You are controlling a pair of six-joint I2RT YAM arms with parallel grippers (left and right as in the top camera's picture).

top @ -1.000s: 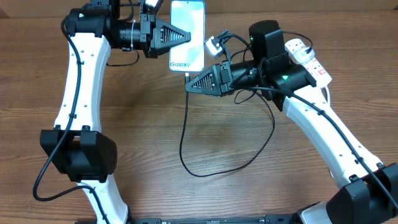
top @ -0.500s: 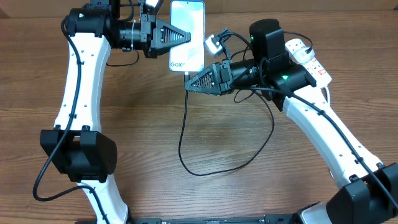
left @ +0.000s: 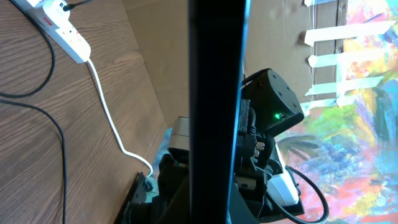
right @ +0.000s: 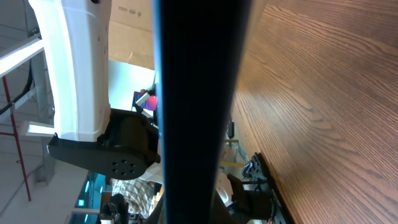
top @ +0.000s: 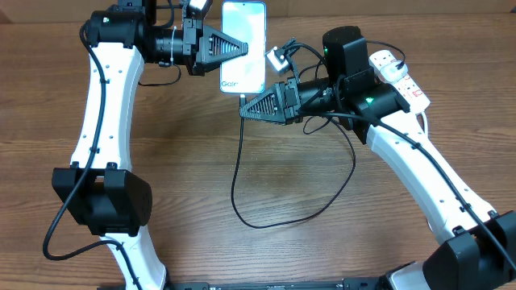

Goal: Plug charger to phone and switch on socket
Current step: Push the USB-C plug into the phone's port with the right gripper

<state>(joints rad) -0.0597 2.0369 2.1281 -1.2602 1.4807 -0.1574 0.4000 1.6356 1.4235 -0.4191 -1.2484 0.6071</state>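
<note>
My left claw (top: 244,47) reaches over the left edge of the one slim smartphone with a lit pale screen (top: 247,24), which it holds up above the far side of the brown wood-grain desk (top: 185,161). This claw is shut on the phone. One thin black charger cable (top: 235,181) drops from the phone's bottom edge and loops across the desk. My right claw (top: 245,111) narrows to a point on that cable just below the phone, but I can't tell whether it grips. One white two-outlet power strip (top: 401,78) lies far right. A cardboard wall (left: 155,56) stands behind.

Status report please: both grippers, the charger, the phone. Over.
Left gripper shut on phone. Right gripper at charger tip by phone's bottom edge, grip unclear. Socket untouched. Nothing in the way.
</note>
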